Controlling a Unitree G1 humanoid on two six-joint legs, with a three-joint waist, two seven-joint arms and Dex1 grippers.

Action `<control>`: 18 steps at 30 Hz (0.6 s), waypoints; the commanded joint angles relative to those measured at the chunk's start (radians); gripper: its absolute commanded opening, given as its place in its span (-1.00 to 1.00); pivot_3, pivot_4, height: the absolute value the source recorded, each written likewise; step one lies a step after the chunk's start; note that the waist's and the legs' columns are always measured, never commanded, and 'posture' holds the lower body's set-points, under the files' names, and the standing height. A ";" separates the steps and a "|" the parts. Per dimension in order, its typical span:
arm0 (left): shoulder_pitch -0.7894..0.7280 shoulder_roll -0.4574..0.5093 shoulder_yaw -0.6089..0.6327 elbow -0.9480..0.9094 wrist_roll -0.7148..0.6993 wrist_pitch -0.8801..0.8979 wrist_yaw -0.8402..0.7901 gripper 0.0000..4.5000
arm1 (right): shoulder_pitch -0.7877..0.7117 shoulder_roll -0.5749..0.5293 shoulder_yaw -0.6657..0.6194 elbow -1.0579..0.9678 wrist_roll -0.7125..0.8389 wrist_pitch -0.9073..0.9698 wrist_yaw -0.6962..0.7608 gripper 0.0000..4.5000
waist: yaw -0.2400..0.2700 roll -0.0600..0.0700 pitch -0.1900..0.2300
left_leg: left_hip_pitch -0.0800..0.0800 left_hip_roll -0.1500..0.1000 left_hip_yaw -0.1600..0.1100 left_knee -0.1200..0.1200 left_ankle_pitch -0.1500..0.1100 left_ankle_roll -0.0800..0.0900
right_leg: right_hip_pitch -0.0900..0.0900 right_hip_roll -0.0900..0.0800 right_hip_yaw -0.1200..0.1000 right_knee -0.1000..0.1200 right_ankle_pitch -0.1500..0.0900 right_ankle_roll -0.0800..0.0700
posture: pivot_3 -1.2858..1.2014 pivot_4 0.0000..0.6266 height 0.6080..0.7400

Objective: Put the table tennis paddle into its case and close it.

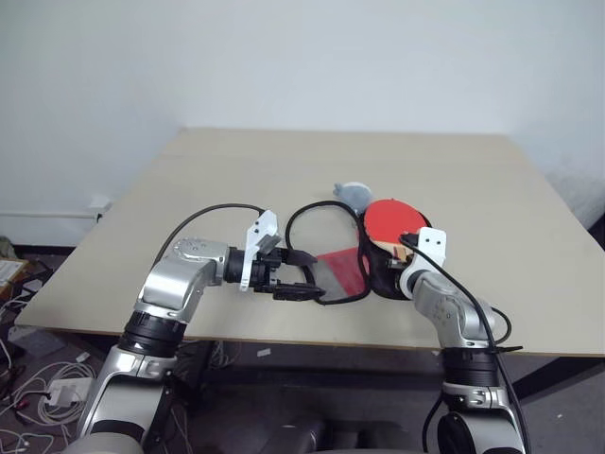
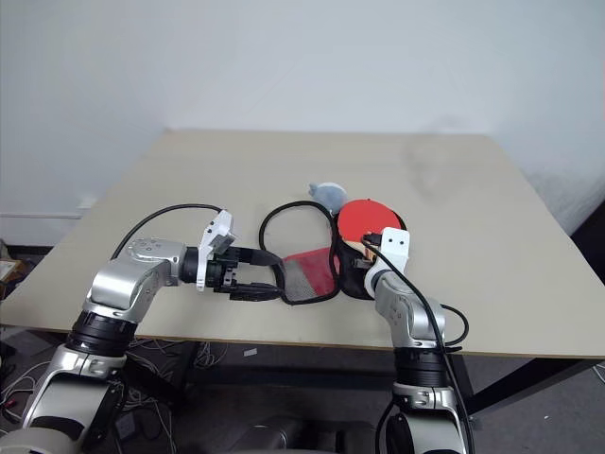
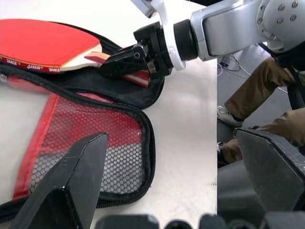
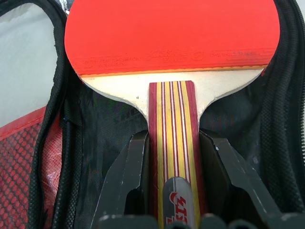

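Claw fingers on the right arm squeeze the striped handle of the table tennis paddle point(image 4: 172, 57). The right claw point(image 4: 174, 191) has one black finger point(image 4: 126, 181) on each side of the wood, and both press against it. The handle is light wood with dark red stripes and a small red logo near its end. The paddle points away from the robot, with its round red face up.

The paddle lies in the case point(image 1: 340, 270), which is unzipped and spread open on the worktop point(image 1: 236, 180). The red face rests on the black lining of the far half, on the robot's right. The black zipper edge curves around both sides of the paddle. The handle end lies just inside the near edge of that half, where the right claw holds it.

The other half of the case is flopped open toward the robot's left. It shows a red fabric band and a red mesh pocket.

The left claw point(image 1: 301, 274) is spread wide and grips nothing. It points sideways toward the case, right at the edge of the open mesh half. One finger is over the mesh and the other is over the worktop, by the case's near rim. I cannot tell if a finger touches the fabric.

A small grey-white plush thing point(image 1: 352, 194) sits on the worktop just behind the case, near the top of the paddle.
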State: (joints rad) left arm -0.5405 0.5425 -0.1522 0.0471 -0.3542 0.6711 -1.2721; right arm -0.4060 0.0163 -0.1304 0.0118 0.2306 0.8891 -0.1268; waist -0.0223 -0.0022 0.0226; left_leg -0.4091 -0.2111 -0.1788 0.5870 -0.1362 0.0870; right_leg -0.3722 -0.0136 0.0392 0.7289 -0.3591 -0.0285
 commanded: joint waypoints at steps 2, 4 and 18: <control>-0.008 0.002 -0.007 -0.104 -0.038 0.057 0.045 1.00 | -0.014 -0.007 0.017 -0.009 -0.014 -0.021 0.017 -0.16 | 0.000 0.000 0.000 | 0.000 0.000 0.000 0.000 0.000 0.000 | 0.000 0.000 0.000 0.000 0.000 0.000 | 0.03 -1.00 1.00; 0.019 0.011 -0.004 -0.161 -0.056 0.083 0.064 1.00 | -0.010 -0.009 0.019 -0.014 -0.015 -0.020 0.021 0.06 | 0.000 0.001 0.000 | 0.000 0.000 0.000 0.000 0.000 0.000 | 0.000 0.000 0.000 0.000 0.000 0.000 | 0.03 -1.00 1.00; 0.098 0.051 -0.002 -0.337 -0.153 0.170 0.159 1.00 | 0.048 -0.036 0.012 -0.279 0.061 -0.045 0.128 0.99 | 0.005 0.004 0.001 | 0.000 0.001 0.001 0.000 0.000 0.000 | 0.000 0.000 0.000 0.000 0.000 0.000 | 0.03 -1.00 1.00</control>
State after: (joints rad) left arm -0.4087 0.5841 -0.1700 -0.2990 -0.4901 0.8572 -1.1117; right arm -0.3432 -0.0182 -0.0879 -0.1935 0.2561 0.8617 -0.0183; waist -0.0176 0.0019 0.0236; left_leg -0.4089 -0.2102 -0.1783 0.5870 -0.1362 0.0875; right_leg -0.3718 -0.0136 0.0392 0.7290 -0.3591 -0.0285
